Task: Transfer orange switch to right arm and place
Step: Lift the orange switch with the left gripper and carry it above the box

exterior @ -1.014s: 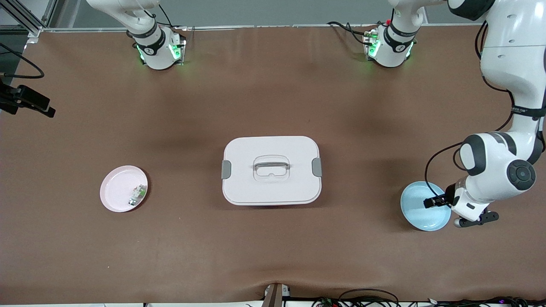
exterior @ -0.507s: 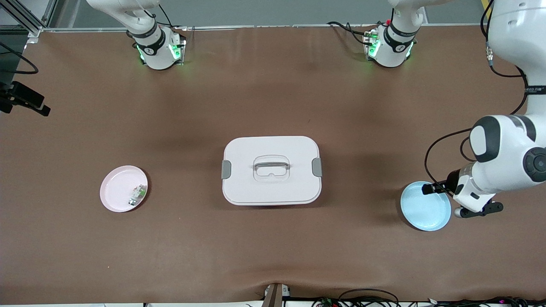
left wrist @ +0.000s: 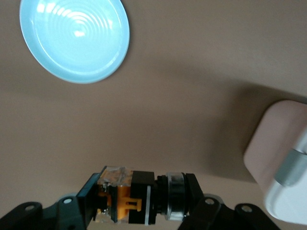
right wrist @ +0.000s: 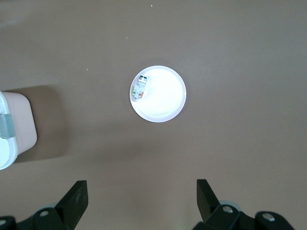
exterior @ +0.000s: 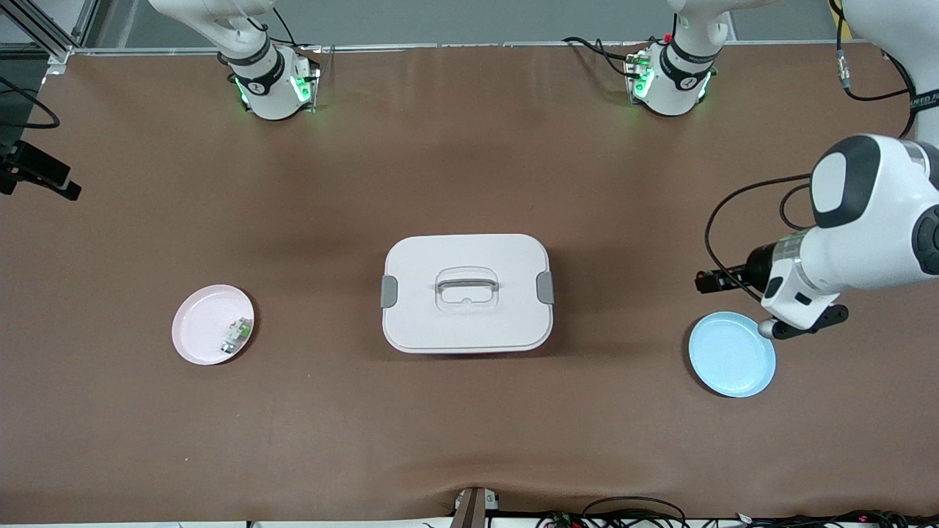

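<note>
The orange switch (left wrist: 130,195), a black stubby body with orange side marks and a silver ring, is clamped crosswise between my left gripper's (left wrist: 139,197) fingers. In the front view the left gripper (exterior: 709,281) hangs in the air over bare table, just off the rim of the empty blue plate (exterior: 731,354), toward the white box. The plate also shows in the left wrist view (left wrist: 74,38). My right gripper (right wrist: 141,201) is open and empty, high over the table near the pink plate (right wrist: 160,96). It shows dark at the front view's edge (exterior: 62,187).
A white lidded box (exterior: 466,293) with a grey handle stands at the table's middle; its corner shows in the left wrist view (left wrist: 283,163). The pink plate (exterior: 213,334) holds a small white-and-green part (exterior: 235,336), also seen in the right wrist view (right wrist: 140,87).
My left gripper has risen off the blue plate with the switch and moved away from it, toward the bases and the box. The right gripper has drifted slightly outward.
</note>
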Robot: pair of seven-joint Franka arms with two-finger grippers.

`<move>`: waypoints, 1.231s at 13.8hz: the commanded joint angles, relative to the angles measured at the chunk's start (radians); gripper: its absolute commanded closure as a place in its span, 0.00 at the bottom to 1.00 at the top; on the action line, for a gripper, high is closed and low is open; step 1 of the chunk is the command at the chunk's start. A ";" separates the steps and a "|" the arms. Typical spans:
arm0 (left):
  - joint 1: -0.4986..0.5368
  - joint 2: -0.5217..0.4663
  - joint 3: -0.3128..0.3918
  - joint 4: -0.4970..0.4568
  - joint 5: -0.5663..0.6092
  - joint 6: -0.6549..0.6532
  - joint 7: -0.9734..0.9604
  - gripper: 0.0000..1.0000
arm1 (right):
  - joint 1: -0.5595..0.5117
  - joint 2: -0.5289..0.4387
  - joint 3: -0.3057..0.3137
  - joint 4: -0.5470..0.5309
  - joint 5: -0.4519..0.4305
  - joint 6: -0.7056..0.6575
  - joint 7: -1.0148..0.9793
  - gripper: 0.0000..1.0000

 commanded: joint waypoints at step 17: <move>-0.144 0.083 -0.244 0.149 -0.258 0.074 -0.853 0.86 | -0.022 0.010 0.004 -0.048 0.227 -0.028 -0.016 0.00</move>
